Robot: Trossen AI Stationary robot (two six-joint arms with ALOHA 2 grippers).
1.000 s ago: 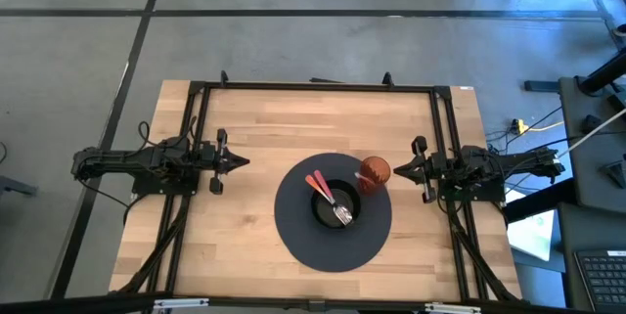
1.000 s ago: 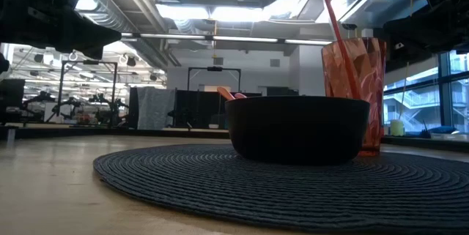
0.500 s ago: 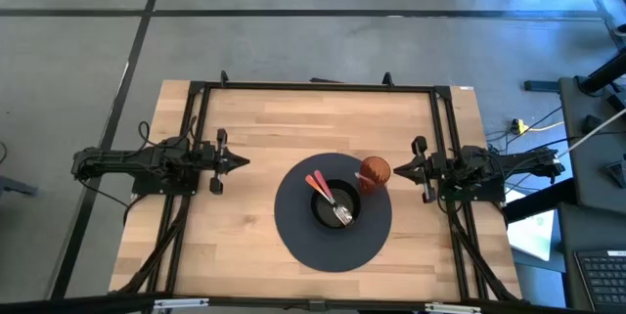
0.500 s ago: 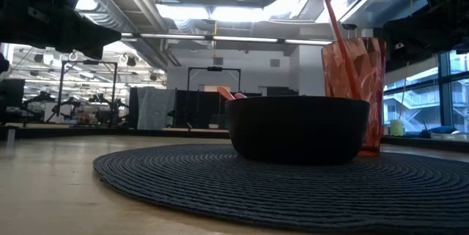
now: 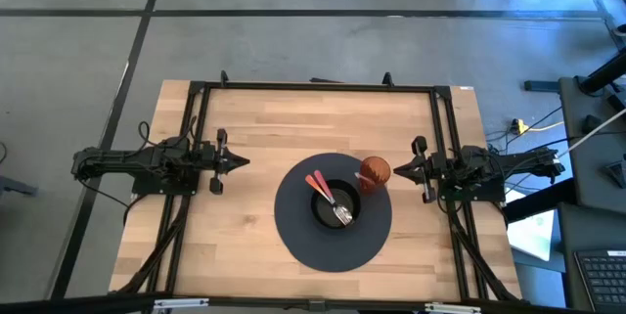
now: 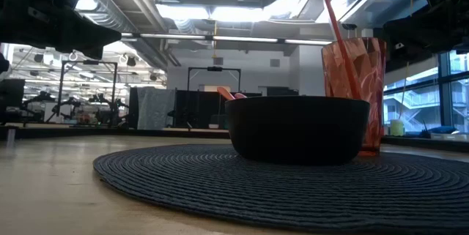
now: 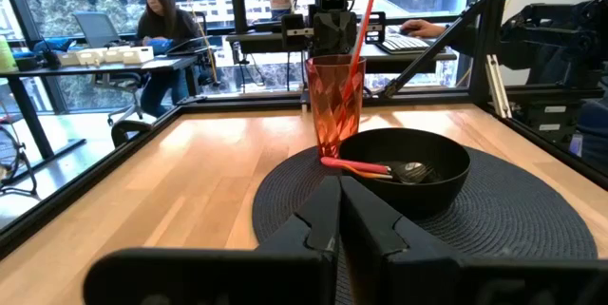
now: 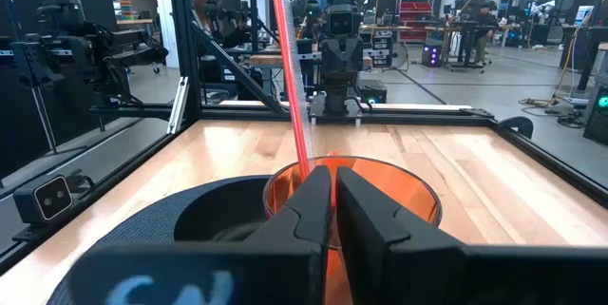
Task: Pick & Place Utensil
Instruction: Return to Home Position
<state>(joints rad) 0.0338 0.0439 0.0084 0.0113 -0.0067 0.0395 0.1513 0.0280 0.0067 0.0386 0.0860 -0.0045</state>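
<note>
Status: placement looks complete; no utensil left out on the table (image 5: 245,118).

Location of parts:
- Spoon (image 7: 372,173) and fork (image 7: 334,163): inside the bowl (image 5: 319,218), heads down, handles leaning on the rim on the left arm's side.
- Straw (image 6: 333,23): tilted in the cup (image 5: 374,171).
- Cup: upright on the mat (image 5: 293,241), just beside the bowl, on the right arm's side.

Gripper condition:
- Left gripper (image 5: 235,161): pinched together, empty, well apart from the mat.
- Right gripper (image 5: 401,168): pinched to a thin slit, empty, near the cup but clear of it.

Handling notes (judgement only):
- Treat spoon and fork as light, stiff and smooth-handled, so likely to slip. Take hold across the handle, near the raised end above the rim; avoid reaching for the heads.
- Treat the straw as very light and easily crushed. Pinch gently on the length above the cup; expect it to pivot if caught off-centre.
- Regard the cup as light, thin-walled and easy to tip. Keep sideways contact off it, above all when moving the right arm.
- Expect the bowl to slide little on the woven mat.
</note>
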